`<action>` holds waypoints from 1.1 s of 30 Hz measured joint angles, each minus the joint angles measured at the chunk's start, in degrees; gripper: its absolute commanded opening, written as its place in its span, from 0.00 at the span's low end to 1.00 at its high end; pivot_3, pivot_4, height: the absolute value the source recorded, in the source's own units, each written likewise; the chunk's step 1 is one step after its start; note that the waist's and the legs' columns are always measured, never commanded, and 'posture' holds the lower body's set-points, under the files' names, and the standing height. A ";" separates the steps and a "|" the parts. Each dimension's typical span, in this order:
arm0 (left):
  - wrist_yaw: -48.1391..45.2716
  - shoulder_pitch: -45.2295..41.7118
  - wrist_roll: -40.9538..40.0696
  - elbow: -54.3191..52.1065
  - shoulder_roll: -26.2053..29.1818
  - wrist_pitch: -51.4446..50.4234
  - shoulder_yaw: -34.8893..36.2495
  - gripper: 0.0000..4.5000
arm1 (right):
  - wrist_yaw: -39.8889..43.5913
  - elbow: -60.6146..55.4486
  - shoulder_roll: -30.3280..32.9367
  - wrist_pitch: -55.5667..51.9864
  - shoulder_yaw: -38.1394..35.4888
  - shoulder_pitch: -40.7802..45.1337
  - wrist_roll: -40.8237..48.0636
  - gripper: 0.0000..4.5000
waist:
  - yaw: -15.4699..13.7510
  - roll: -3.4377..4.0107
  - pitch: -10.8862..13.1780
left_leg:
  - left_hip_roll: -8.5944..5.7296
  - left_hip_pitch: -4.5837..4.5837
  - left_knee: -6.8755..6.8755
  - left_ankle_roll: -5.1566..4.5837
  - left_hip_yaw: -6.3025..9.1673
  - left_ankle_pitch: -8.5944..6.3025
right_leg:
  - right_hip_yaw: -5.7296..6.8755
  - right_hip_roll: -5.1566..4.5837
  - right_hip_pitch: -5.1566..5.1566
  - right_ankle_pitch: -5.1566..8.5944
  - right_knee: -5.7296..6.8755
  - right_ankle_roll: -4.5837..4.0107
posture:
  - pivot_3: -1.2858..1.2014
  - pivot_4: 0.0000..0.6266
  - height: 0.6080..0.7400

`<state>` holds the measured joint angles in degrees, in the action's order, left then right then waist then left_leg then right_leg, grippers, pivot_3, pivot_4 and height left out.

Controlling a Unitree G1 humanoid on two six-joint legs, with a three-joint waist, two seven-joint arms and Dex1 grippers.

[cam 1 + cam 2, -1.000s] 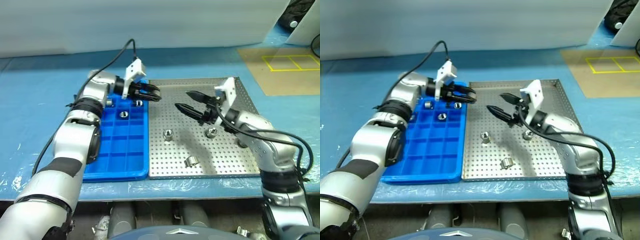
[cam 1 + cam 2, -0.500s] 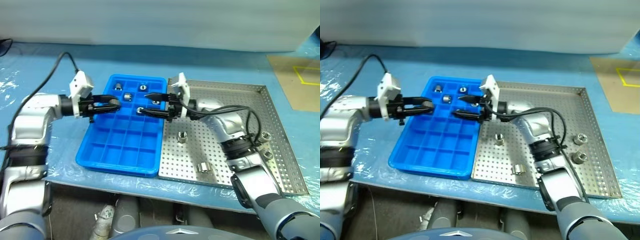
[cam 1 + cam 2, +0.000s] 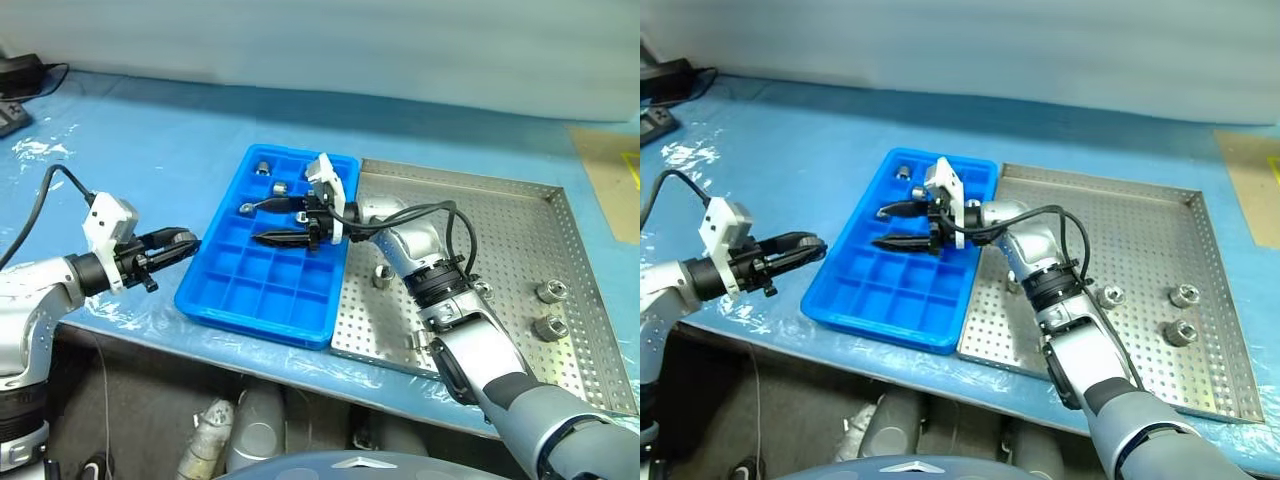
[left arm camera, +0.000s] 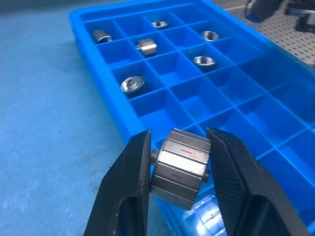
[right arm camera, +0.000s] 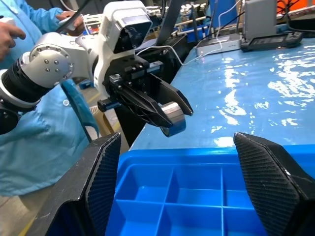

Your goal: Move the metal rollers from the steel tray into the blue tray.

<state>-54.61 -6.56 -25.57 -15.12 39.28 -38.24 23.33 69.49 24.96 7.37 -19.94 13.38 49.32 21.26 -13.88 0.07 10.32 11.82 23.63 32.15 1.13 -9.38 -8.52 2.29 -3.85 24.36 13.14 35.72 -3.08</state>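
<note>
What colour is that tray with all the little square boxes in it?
Bright blue: the blue tray shows best in the left wrist view.

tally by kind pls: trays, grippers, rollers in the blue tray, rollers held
trays: 2, blue tray, steel tray
grippers: 2, left gripper, right gripper
rollers in the blue tray: 6
roller held by left gripper: 1
total: 11

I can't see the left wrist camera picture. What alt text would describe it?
Two black fingers of the left gripper pinch a faceted metal roller just outside the near edge of the blue tray. Six more rollers lie in separate compartments towards the tray's far end.
</note>
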 measured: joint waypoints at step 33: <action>3.45 -9.59 2.18 11.45 -1.06 6.94 -15.04 0.68 | -5.97 -5.75 3.75 -1.67 -0.61 -5.67 -1.35 0.83 | 1.86 -0.02 -0.03 | 0.06 -0.11 0.04 0.63 0.19 0.38 | -0.08 0.46 -0.03 -0.01 0.20 -0.02 | 0.64 0.24 1.00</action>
<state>-51.17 -16.15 -23.39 -3.66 38.21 -31.30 8.29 63.51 19.21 11.12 -21.60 12.77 43.65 19.91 -12.02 0.05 10.28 11.88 23.53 32.18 1.76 -9.19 -8.14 2.20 -3.39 24.32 13.12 35.92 -3.09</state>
